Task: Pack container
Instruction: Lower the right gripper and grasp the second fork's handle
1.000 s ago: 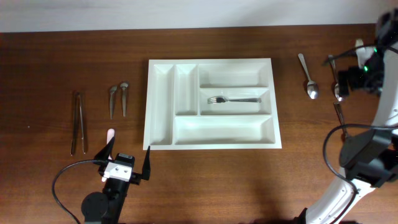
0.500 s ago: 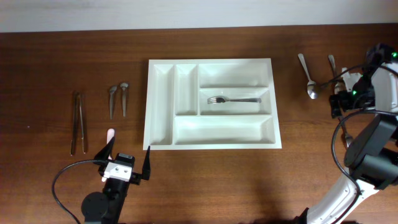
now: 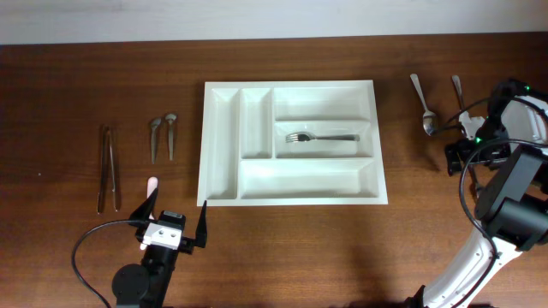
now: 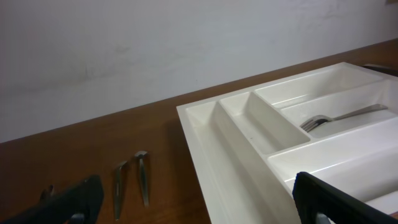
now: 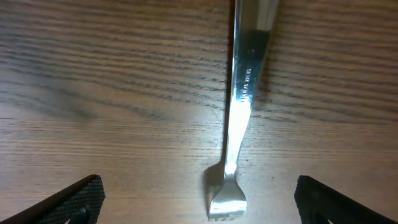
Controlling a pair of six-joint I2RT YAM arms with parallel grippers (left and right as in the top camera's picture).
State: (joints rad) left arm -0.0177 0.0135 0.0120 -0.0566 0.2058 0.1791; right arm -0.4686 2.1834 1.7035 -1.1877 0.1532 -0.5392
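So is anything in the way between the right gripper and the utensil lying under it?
Nothing visible. The right gripper hangs open directly above the metal utensil, which lies alone on the bare table.

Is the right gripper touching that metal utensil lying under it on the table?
Apart. The right wrist view shows the metal utensil lying between the open jaws of the right gripper, with gaps on both sides.

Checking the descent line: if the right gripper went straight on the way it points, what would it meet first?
Most likely the metal utensil lying on the wooden table. Its shaft lies between the open fingers of the right gripper. The wrist view doesn't show how far above it the gripper is.
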